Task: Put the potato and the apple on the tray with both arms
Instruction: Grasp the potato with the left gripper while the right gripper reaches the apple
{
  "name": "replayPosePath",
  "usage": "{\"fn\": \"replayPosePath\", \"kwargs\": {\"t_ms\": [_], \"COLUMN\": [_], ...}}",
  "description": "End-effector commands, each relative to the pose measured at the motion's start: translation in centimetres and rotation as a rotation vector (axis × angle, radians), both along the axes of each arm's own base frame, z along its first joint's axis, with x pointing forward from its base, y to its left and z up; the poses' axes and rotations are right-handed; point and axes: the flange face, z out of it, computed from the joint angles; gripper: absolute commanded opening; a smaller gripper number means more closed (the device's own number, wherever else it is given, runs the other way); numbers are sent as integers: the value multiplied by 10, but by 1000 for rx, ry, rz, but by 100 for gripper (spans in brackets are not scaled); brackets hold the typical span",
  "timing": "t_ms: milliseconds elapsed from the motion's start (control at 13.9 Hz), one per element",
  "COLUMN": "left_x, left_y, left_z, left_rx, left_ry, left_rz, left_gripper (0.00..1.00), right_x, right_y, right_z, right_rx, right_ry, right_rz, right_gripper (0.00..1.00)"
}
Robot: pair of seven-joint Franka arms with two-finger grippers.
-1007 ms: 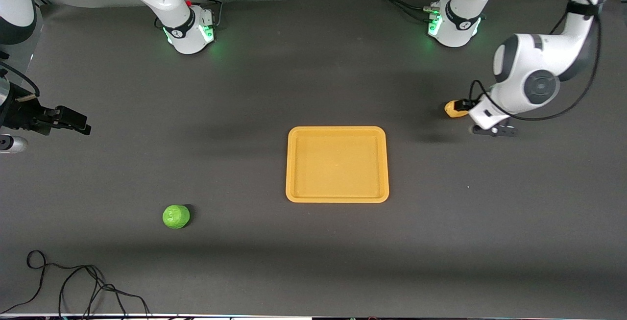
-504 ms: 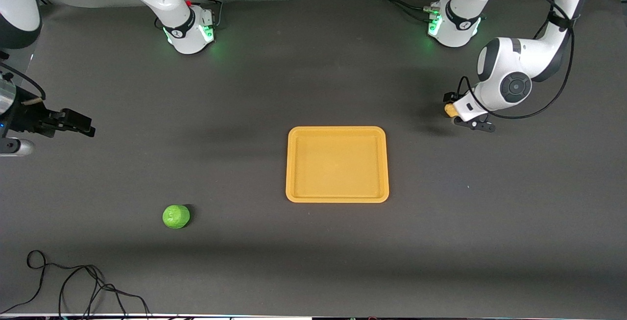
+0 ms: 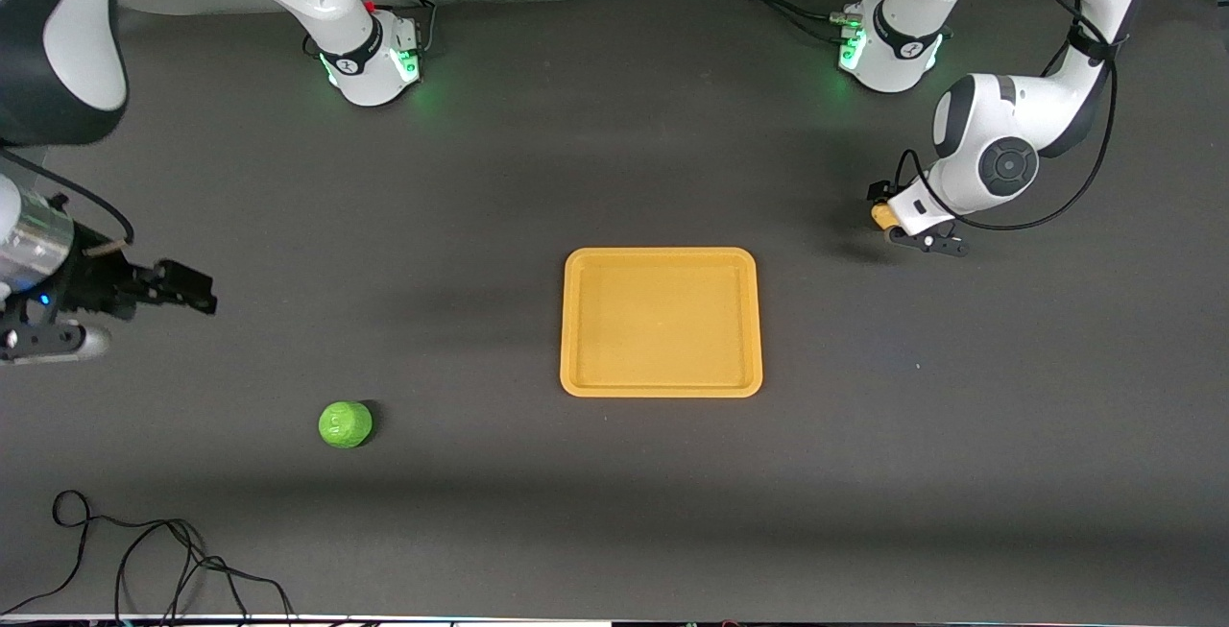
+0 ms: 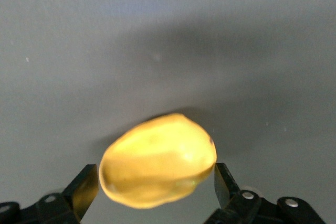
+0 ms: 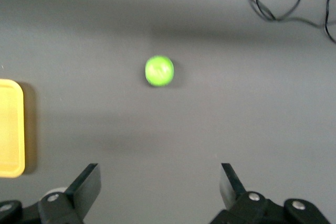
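Potato (image 4: 157, 160) between open left gripper (image 4: 156, 184) fingers; right gripper (image 5: 157, 184) fingers spread, over bare table.

From the front, my left wrist covers most of the potato (image 3: 879, 214); only a sliver of yellow-orange shows. In my left wrist view the potato is blurred, and I cannot tell whether my fingers (image 4: 84, 190) touch it. My right wrist view cuts off the tray (image 5: 10, 128) at its edge, leaving one end visible.

Bright green apple (image 3: 345, 424), yellow-orange tray (image 3: 661, 383), paler yellow potato (image 4: 157, 160), dark grey table (image 3: 960, 473).
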Motion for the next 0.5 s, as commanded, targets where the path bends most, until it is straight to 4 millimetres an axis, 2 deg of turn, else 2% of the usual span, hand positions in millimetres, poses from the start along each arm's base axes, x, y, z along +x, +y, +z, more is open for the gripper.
{"fn": "replayPosePath", "kwargs": {"t_ms": [0, 216, 288, 360, 432], "left_x": [-4, -4, -4, -4, -3], "left_y": [0, -1, 1, 0, -2], "left_z": [-14, -13, -11, -9, -7], "left_rx": [-14, -11, -10, -8, -5], "left_ry": [-17, -10, -8, -12, -16], "left_rz": [-8, -8, -5, -3, 5], "left_gripper": [91, 44, 23, 7, 0], "right_x": [34, 39, 43, 50, 60], "right_y": [11, 14, 14, 16, 17], "right_z": [-3, -18, -30, -53, -74], "right_rx": [20, 34, 36, 42, 42], "right_ry": [-26, -5, 10, 40, 37], "right_rz": [18, 19, 17, 17, 16], "right_gripper": [100, 100, 100, 100, 100]}}
